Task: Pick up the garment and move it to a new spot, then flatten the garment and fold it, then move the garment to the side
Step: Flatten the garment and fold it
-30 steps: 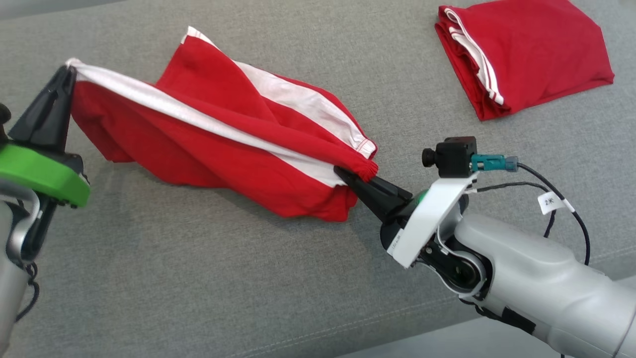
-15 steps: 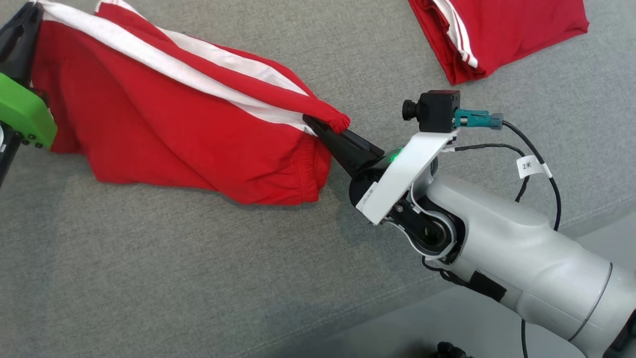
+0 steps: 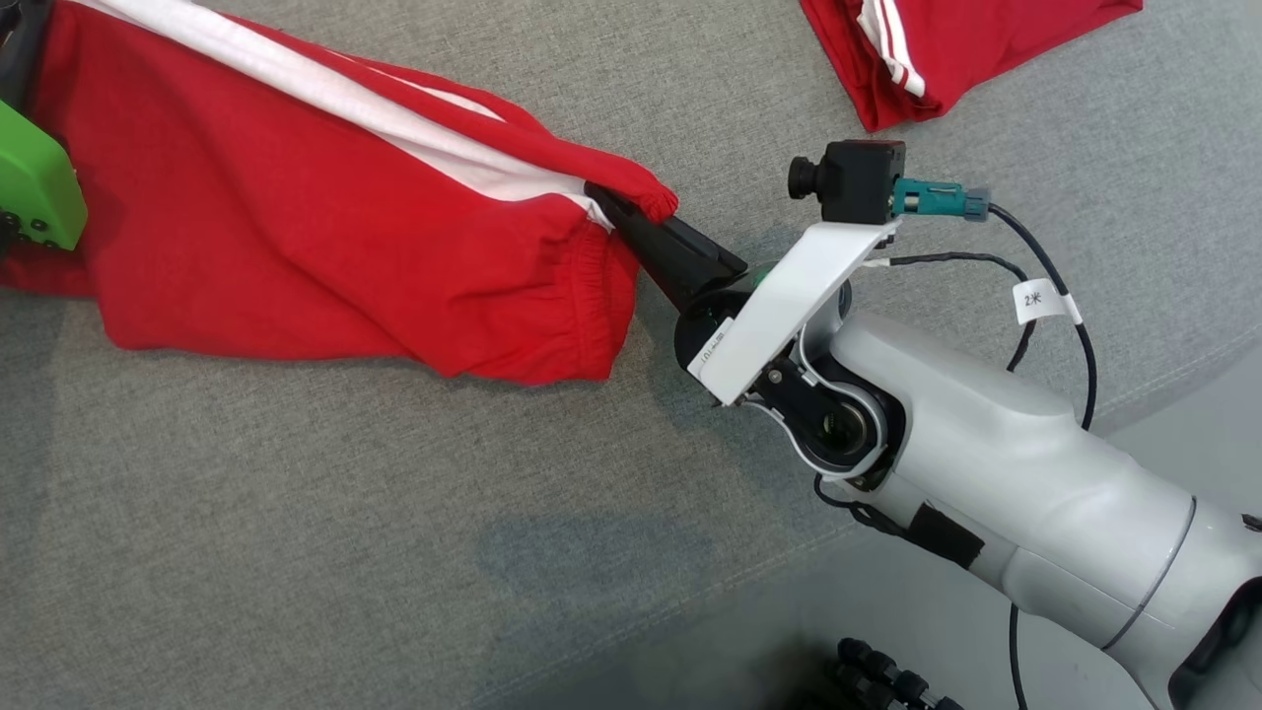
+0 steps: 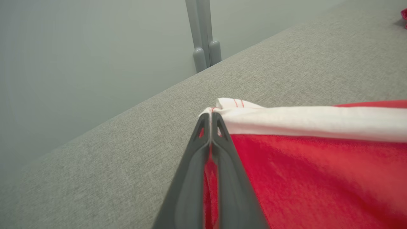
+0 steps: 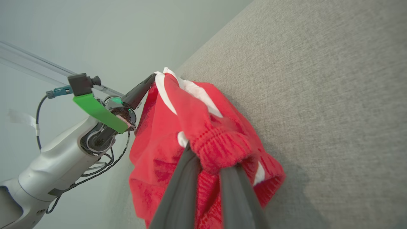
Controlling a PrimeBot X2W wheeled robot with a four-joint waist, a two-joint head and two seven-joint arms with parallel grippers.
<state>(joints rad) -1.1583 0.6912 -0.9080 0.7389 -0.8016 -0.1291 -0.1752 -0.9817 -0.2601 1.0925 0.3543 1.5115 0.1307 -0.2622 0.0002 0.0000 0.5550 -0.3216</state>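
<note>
The garment (image 3: pixel 296 237) is a pair of red shorts with a white side stripe, stretched between my two grippers, its lower part resting on the grey cushion. My right gripper (image 3: pixel 613 204) is shut on the gathered red waistband (image 5: pixel 219 149) at the garment's right end. In the left wrist view my left gripper (image 4: pixel 210 116) is shut on the white-striped corner (image 4: pixel 229 106). The right wrist view shows the left gripper (image 5: pixel 152 78) at the far end of the cloth. In the head view the left arm's green plate (image 3: pixel 35 187) sits at the left edge.
A second red garment (image 3: pixel 946 49), folded, lies at the top right of the grey cushion (image 3: pixel 394 513). The cushion's front edge runs along the lower right, with pale floor and dark cables (image 3: pixel 887 680) beyond. A grey post (image 4: pixel 203 35) stands behind the far edge.
The head camera has shifted, so everything sits higher and further left. Both grippers carried the garment further away; its twisted folds have opened out and the cloth hangs flatter.
</note>
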